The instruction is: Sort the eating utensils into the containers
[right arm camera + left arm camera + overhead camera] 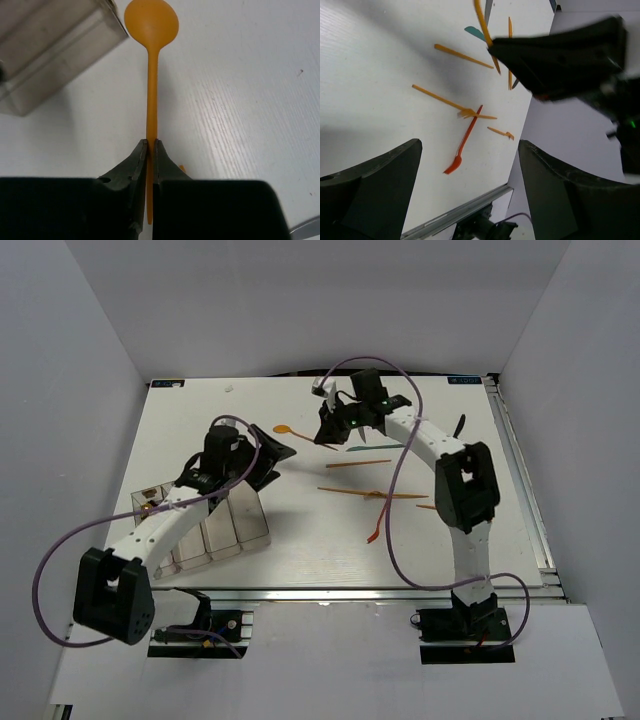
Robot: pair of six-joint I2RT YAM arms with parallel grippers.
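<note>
White walls closed in the white worktop on three sides. At the far left stood the containers, clear bins joined in a row, with their long axes running roughly from the near edge toward the back wall. My left arm crossed above them. My left pincer hung just past their far right corner, fingers spread wide and holding nothing.

Next to the right lay the orange spoon, bowl to the left and handle to the right. My right pincer was pressed together on that handle, pinching it partway along.

Governing relation: the containers lay left of the right pincer and nearer the bases. The spoon pointed bowl-first that way, but its long axis ran across the length of the bins. I judged that a transfer would require turning the spoon into line with a bin. The left pincer was the nearer to the containers; the right held the spoon.

Further right, loose on the worktop, lay orange sticks, an orange-red fork and a teal piece.

Limits of view:
- The left arm hid most of what the bins held.
- I could not tell whether the spoon was clear of the worktop.
- The teal piece was partly covered.
</note>
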